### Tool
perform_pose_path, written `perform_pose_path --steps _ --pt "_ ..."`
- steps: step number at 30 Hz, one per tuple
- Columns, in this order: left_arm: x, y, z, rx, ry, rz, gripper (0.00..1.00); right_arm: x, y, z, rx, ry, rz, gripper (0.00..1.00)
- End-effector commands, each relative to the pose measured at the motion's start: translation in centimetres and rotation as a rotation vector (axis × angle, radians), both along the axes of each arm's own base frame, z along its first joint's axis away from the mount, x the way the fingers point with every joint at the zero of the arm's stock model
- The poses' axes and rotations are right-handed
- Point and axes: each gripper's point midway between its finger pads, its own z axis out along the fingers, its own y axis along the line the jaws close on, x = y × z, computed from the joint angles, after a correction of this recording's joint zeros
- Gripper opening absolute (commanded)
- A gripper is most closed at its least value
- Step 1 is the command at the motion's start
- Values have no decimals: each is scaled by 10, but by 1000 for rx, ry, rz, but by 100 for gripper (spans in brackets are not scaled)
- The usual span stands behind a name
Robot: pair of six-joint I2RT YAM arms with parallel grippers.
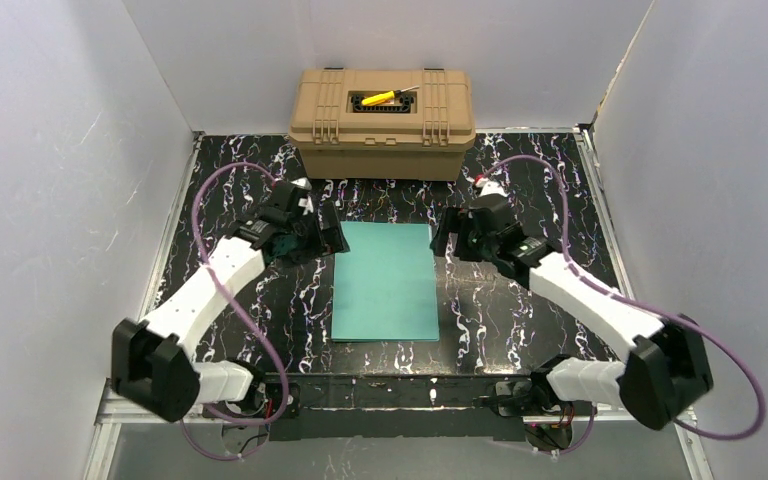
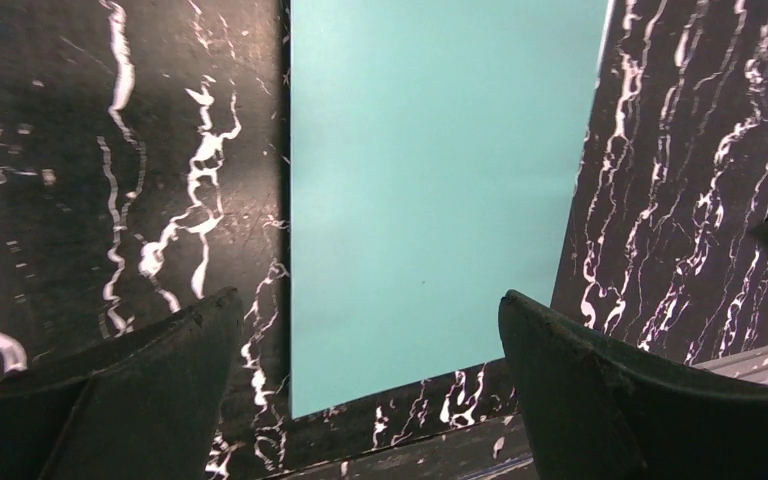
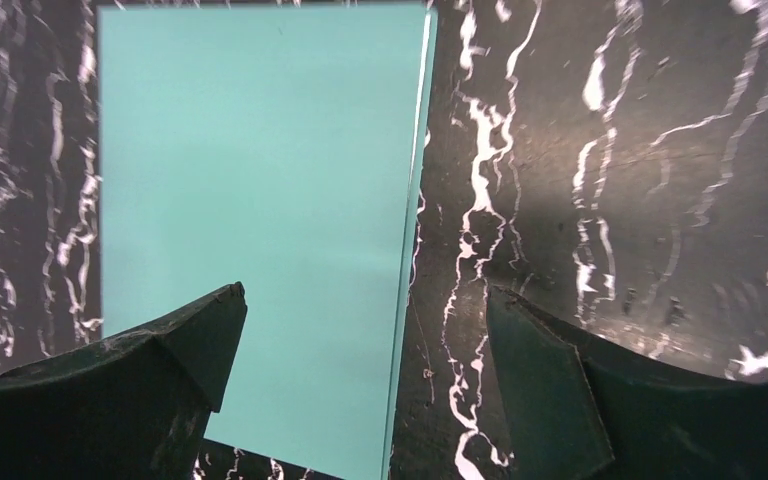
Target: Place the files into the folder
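A teal folder [image 1: 385, 280] lies shut and flat in the middle of the black marbled table [image 1: 530, 180]. My left gripper [image 1: 322, 240] is open at the folder's far left corner. In the left wrist view [image 2: 368, 298] its jaws straddle a corner of the folder [image 2: 430, 190]. My right gripper [image 1: 444, 237] is open at the far right corner. In the right wrist view [image 3: 365, 292] its jaws straddle the long edge of the folder [image 3: 250, 170]. A thin white line [image 3: 419, 150] shows along that edge under the top leaf. No printed sheet face is in view.
A tan plastic case [image 1: 382, 122] stands at the back of the table just beyond the folder, with a yellow and black tool [image 1: 380, 98] in its lid recess. White walls close in the left, right and back sides.
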Motion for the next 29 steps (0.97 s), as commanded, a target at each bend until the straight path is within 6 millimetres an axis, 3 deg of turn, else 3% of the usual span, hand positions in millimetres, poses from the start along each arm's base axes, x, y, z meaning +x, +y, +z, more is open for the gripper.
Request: perform_pose_path --steps 1,10,16,21,29 --pt "-20 32 39 97 -106 -21 98 -1 -29 57 -45 -129 -66 99" --pt "-69 58 102 54 -353 -68 98 -32 -78 135 -11 -322 -177 99" --pt "-99 70 117 8 -490 -82 98 -59 -81 133 -23 -349 -51 99" --pt "-123 67 124 -71 -566 -123 98 -73 -93 140 46 -425 -88 99" --pt "-132 70 114 -75 -553 -125 98 -84 -96 154 76 -439 -76 99"
